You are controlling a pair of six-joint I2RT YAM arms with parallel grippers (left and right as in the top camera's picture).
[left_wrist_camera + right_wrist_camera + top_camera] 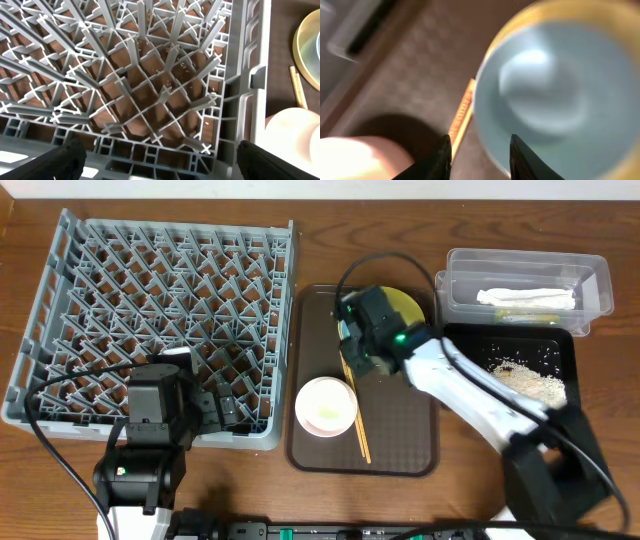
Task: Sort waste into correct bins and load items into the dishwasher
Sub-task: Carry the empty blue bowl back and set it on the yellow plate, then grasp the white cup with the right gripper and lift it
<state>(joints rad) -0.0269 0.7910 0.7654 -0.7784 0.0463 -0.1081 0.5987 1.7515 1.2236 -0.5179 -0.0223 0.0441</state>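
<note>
The grey dishwasher rack (pixel 160 310) fills the left of the table. My left gripper (pixel 160 167) hovers open over the rack's (pixel 150 75) near right corner, nothing between its fingers. My right gripper (pixel 481 160) hangs low over the brown tray, jaws partly open. The near rim of the light blue bowl (pixel 555 95) lies below the gap, ungripped. This bowl sits on the yellow plate (pixel 408 305). A chopstick (pixel 462 112) runs beside the left fingertip (pixel 442 160). The white bowl (pixel 326 406) stands at the tray's front left. The napkin (pixel 525 298) lies in the clear tub (pixel 590 280); rice scraps (pixel 530 380) lie in the black tray (pixel 460 340).
The brown serving tray (pixel 400 430) sits between the rack and the bins, with the chopsticks (pixel 360 425) lying along it beside the white bowl. Cables loop over the right arm (pixel 470 395). The left arm's base (pixel 140 470) stands at the table's front edge.
</note>
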